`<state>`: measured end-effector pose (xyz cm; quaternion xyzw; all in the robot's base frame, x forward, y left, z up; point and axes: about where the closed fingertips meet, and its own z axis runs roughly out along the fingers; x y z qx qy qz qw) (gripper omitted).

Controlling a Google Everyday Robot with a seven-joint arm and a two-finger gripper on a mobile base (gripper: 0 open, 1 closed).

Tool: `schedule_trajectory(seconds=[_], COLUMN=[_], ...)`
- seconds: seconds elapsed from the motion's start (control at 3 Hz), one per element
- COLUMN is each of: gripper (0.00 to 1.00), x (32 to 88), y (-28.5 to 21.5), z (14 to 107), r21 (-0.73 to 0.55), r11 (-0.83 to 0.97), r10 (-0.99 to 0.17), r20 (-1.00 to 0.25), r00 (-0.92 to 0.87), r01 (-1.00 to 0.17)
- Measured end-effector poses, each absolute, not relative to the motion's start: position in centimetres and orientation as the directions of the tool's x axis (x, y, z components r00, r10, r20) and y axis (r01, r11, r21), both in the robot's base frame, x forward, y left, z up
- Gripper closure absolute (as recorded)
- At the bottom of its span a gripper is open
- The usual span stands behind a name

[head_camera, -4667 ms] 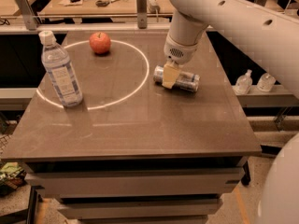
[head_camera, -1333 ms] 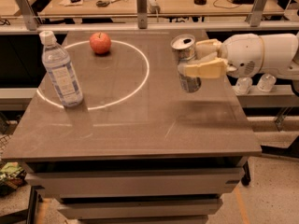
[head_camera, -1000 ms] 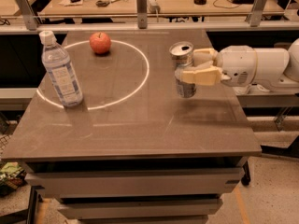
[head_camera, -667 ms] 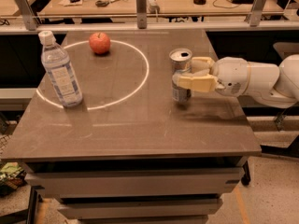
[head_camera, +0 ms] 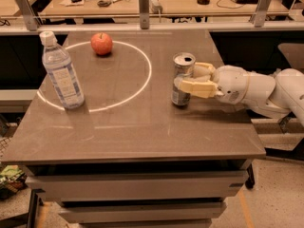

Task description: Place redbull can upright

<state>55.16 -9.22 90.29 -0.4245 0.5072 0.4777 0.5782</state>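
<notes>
The redbull can [head_camera: 182, 73] is a slim silver can with blue patches. It stands upright, pull-tab top up, with its base on the brown table [head_camera: 133, 127], just right of the white circle line. My gripper [head_camera: 187, 78] reaches in from the right and is shut on the redbull can at mid-height. One cream finger [head_camera: 195, 87] lies across the can's near side and the other [head_camera: 203, 69] sits behind it. The white arm [head_camera: 256, 89] stretches off to the right edge.
A clear water bottle [head_camera: 61, 72] with a white cap stands at the left of the table, on the circle line. A red apple [head_camera: 101, 43] sits at the back inside the circle. A rail with posts [head_camera: 144, 1] and a cluttered desk lie behind.
The can lay on its side under the gripper at first. It was then lifted, turned upright, and brought down and slightly left until its base reached the table.
</notes>
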Motion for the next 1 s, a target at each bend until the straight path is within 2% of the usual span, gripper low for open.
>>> schedule_trajectory(seconds=[0.33, 0.67, 1.0], gripper=[1.00, 0.84, 0.61], x=[55.08, 54.98, 54.93], y=[-9.16, -8.89, -8.64], z=[90.28, 90.19, 90.27], r21=[-0.014, -0.005, -0.006], r11=[0.159, 0.129, 0.125], r10=[0.124, 0.105, 0.106], r20=[-0.992, -0.994, -0.994], r00=[0.034, 0.018, 0.019], r01=[-0.987, -0.992, -0.992])
